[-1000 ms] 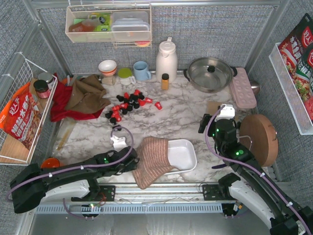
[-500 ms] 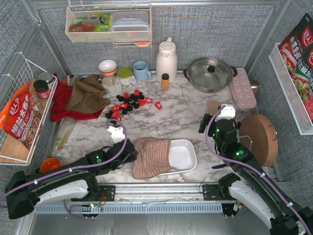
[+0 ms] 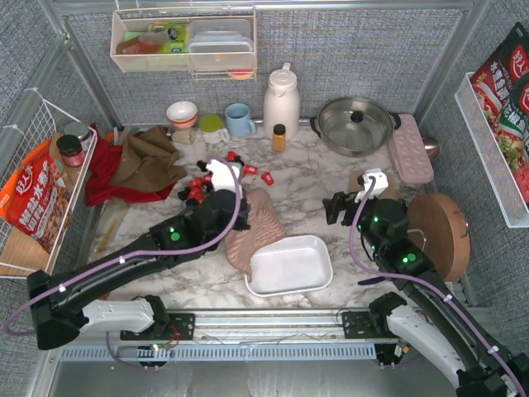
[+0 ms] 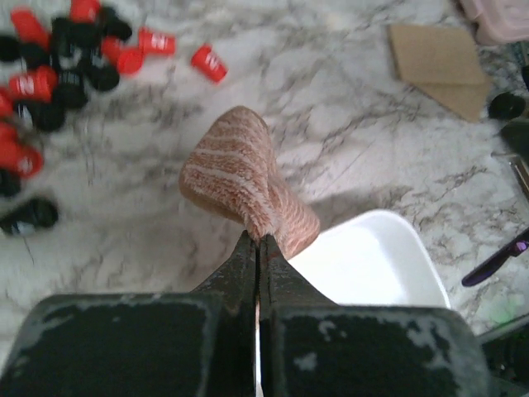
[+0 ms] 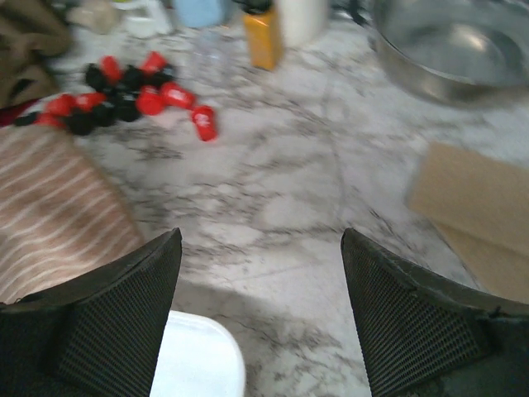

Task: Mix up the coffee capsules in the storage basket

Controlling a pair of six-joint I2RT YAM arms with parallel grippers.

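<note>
Left wrist: left gripper [image 4: 258,241] pinches striped cloth [image 4: 235,174] at storage basket [image 4: 376,266] rim; right gripper [image 5: 260,252] spread.

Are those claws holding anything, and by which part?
The left claw is shut on the striped cloth, pinching it by one end. The right claw is open and holds nothing.
</note>
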